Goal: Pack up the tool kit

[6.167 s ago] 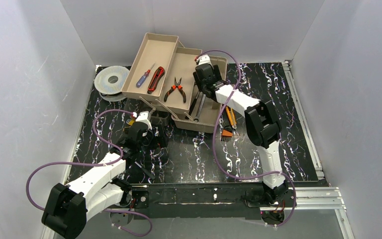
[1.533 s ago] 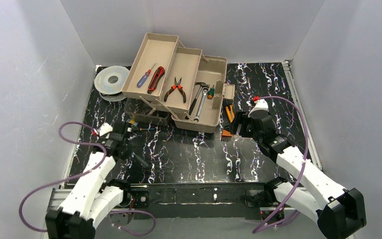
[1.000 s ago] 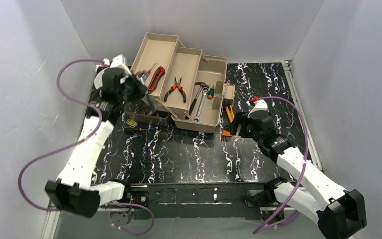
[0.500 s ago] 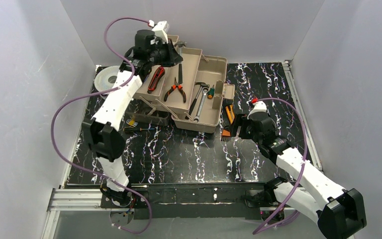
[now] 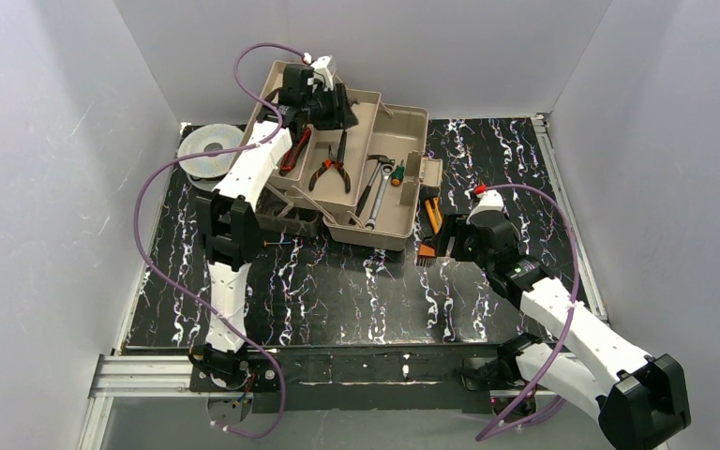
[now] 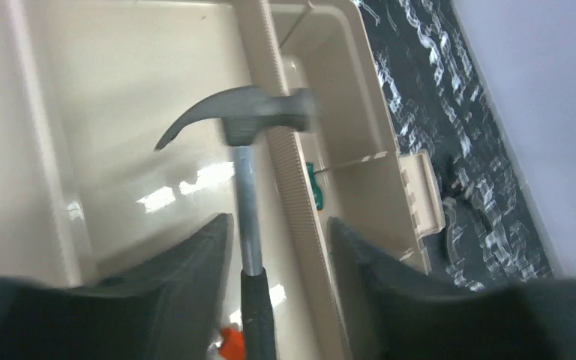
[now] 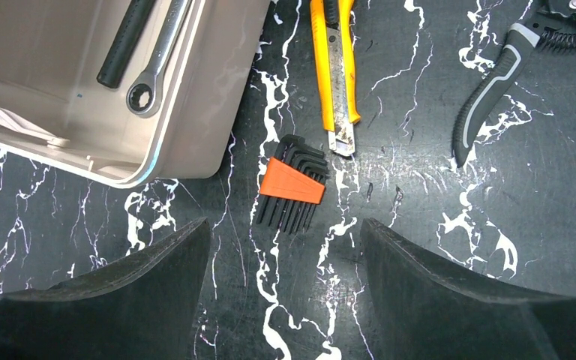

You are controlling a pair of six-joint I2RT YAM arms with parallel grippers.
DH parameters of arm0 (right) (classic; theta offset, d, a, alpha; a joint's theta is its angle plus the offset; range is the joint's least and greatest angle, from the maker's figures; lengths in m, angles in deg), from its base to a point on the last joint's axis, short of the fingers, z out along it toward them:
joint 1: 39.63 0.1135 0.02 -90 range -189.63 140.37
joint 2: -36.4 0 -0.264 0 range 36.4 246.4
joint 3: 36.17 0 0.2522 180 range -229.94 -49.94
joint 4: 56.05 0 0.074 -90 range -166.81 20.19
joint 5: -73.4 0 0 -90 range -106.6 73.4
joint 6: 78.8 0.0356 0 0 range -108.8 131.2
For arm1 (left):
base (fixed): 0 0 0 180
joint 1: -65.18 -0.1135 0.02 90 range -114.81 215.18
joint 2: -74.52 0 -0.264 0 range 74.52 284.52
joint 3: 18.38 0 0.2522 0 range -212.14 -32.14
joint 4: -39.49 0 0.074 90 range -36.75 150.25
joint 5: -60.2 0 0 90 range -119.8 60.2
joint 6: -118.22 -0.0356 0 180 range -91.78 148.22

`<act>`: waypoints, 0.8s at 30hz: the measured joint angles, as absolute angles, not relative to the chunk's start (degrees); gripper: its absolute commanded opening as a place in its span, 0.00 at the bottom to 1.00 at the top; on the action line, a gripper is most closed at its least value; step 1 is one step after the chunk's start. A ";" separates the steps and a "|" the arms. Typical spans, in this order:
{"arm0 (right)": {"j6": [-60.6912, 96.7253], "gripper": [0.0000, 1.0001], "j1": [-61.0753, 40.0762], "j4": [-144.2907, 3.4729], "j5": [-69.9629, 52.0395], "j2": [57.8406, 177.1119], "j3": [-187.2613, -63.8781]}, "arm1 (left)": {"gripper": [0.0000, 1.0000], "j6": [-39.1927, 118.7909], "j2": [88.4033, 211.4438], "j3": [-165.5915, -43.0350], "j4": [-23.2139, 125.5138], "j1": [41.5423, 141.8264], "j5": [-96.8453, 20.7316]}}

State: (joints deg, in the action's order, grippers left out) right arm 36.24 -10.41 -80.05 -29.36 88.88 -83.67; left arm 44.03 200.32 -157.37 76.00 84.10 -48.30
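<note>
The tan toolbox stands open at the back with its trays spread out. My left gripper hovers over the middle tray, jaws half open. The hammer lies between the open jaws and neither touches it; its head is by the ribbed tray wall and its black grip points at the orange pliers. My right gripper is open and empty just above an orange hex key set on the table. A wrench, a second hammer and a green screwdriver lie in the box.
A yellow utility knife and a grey-black handled tool lie on the table right of the box. A red knife lies in the top tray. A round grey spool sits at the back left. Dark parts lie in front of the trays.
My left arm swung from the near left up to the toolbox with the hammer. It now sits over the middle tray with its jaws open. The right arm moved from the toolbox to the hex key set.
</note>
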 measured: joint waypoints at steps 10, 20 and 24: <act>35.93 0.81 -10.41 -79.92 -29.86 89.61 -83.67 | 0.98 45.80 200.34 -160.46 76.41 85.70 -49.50; 35.82 0.81 -10.41 -79.94 -29.95 89.63 -83.67 | 0.98 43.01 186.76 -152.41 77.50 87.71 -46.85; 35.82 0.81 -10.41 -79.94 -29.99 89.63 -83.67 | 0.98 43.29 174.06 -142.01 75.91 89.44 -40.47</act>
State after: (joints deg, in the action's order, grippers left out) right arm 35.82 -10.41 -79.94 -29.99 89.63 -83.67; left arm 43.29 174.06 -142.01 75.91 89.44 -40.47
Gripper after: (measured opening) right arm 0.807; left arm 0.981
